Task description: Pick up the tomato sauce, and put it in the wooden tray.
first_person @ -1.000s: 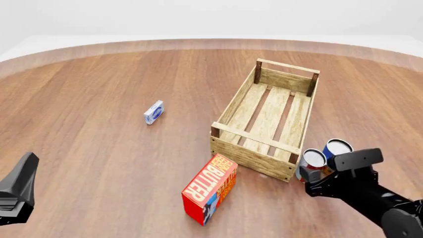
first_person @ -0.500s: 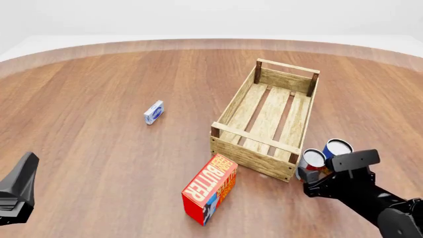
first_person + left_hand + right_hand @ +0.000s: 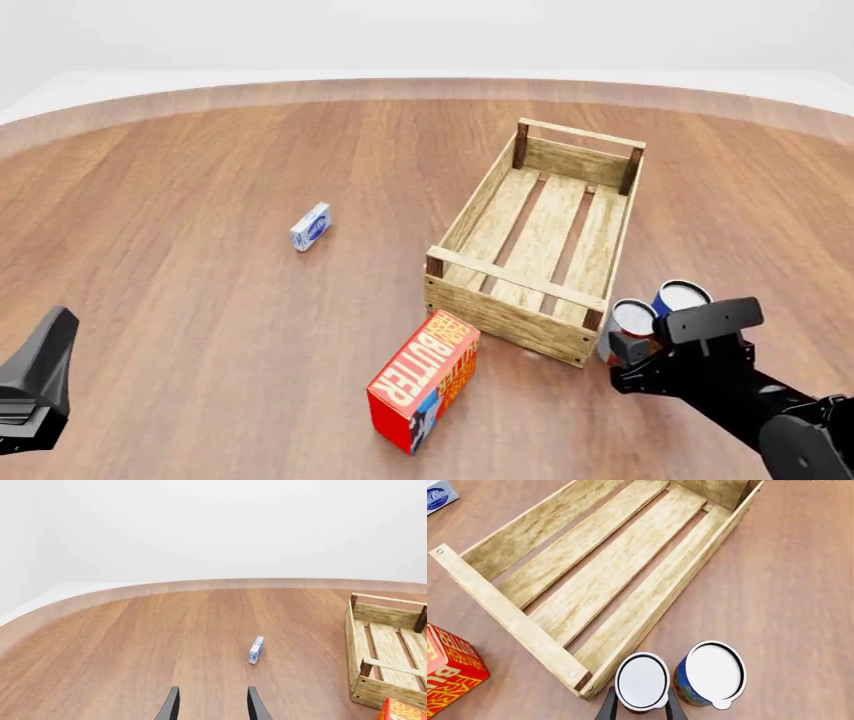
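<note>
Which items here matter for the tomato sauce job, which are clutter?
Job: tomato sauce, wooden tray, right claw straddling the can.
Clutter: blue-and-yellow can, butter box, small blue-and-white box, idle left claw.

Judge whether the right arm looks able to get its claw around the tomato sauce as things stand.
Probably yes. The right claw is open, a finger either side of the tomato sauce. The blue can stands close beside it, so room is tight.

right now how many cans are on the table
2. The tomato sauce stands by the near right corner of the wooden tray, between the right gripper fingers; the blue can stands beside it, on its right.
</note>
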